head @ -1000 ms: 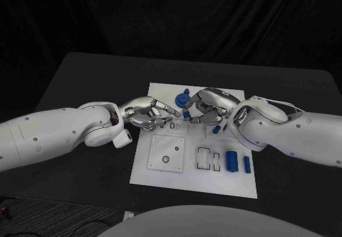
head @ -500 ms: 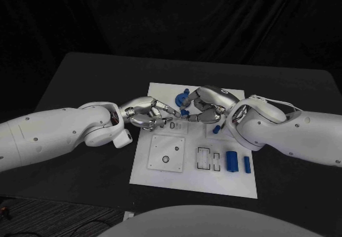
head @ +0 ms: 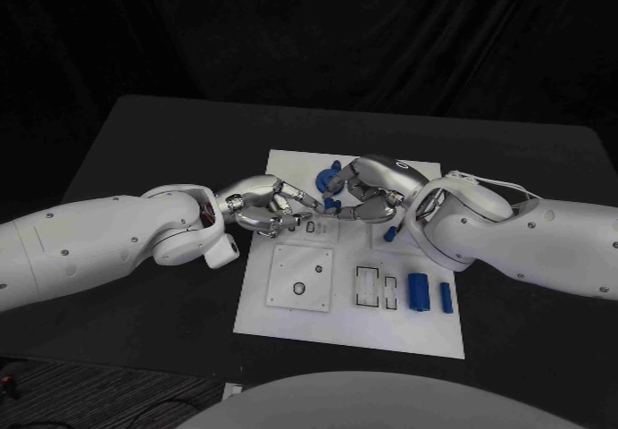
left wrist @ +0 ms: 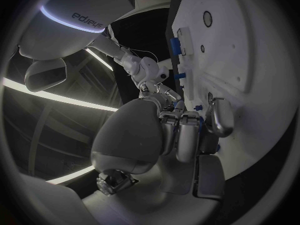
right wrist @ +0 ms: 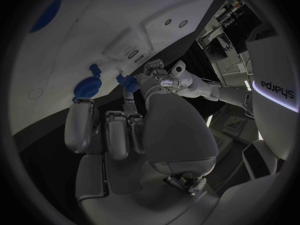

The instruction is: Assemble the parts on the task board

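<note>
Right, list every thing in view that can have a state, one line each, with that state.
Task board: flat on the black table, several slots unfilled.
Two blue cylinders: lying side by side on the board's near right part, untouched.
Blue round part: at the board's far end, by the right hand.
Left hand: over the board, fingers curled; what it holds cannot be told.
Right hand: over the board, fingertips meeting the left hand's; its hold cannot be told.
</note>
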